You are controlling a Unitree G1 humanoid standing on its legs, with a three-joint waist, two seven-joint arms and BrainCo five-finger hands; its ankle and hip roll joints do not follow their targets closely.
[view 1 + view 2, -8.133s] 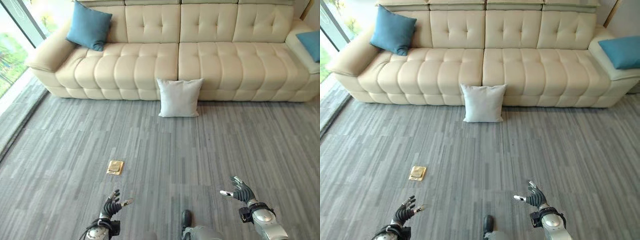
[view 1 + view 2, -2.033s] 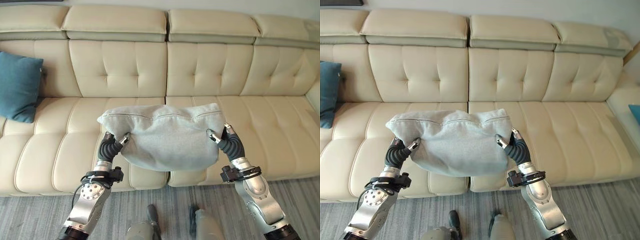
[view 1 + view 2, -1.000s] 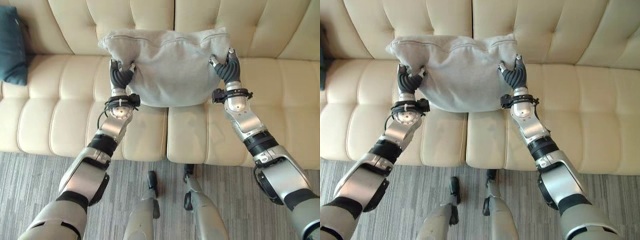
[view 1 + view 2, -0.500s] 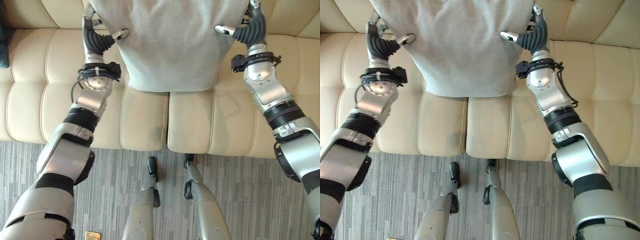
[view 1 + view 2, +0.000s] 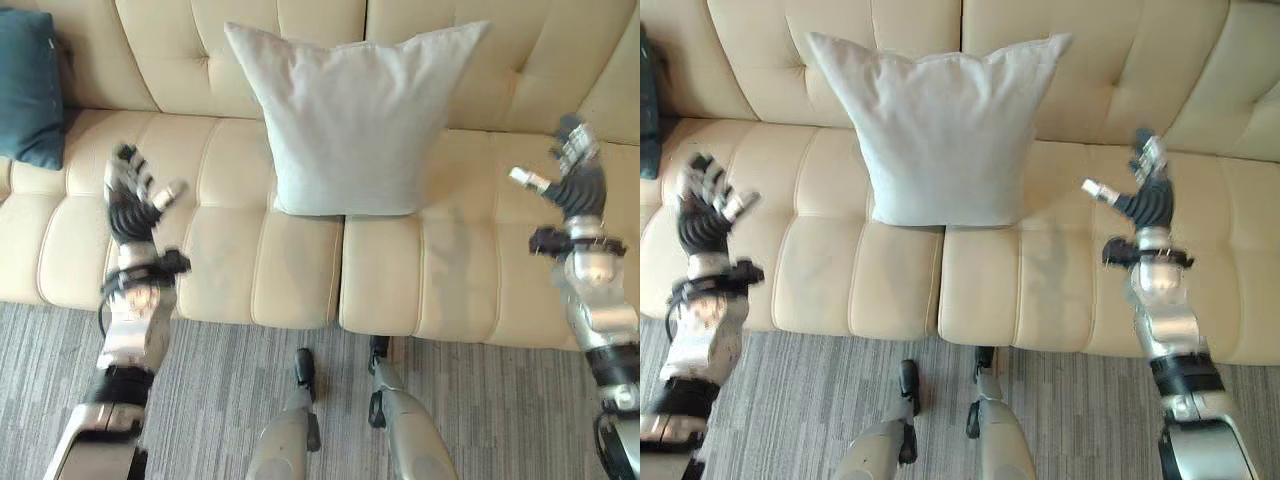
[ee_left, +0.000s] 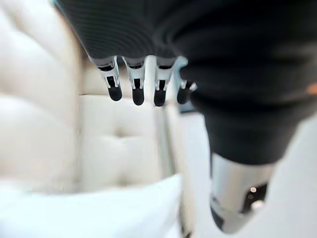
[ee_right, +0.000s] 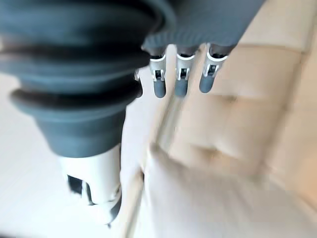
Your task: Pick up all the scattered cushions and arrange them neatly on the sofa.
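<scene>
While both my hands hang spread and empty over the seat front, left hand and right hand flank the white cushion about evenly, neither nearer. Further back it stands upright at the sofa middle, leaning on the backrest, well apart from either palm. Teal cushion sits far left, so my left arm is closer to it.

The cushion stands upright on the sofa, against its backrest.
</scene>
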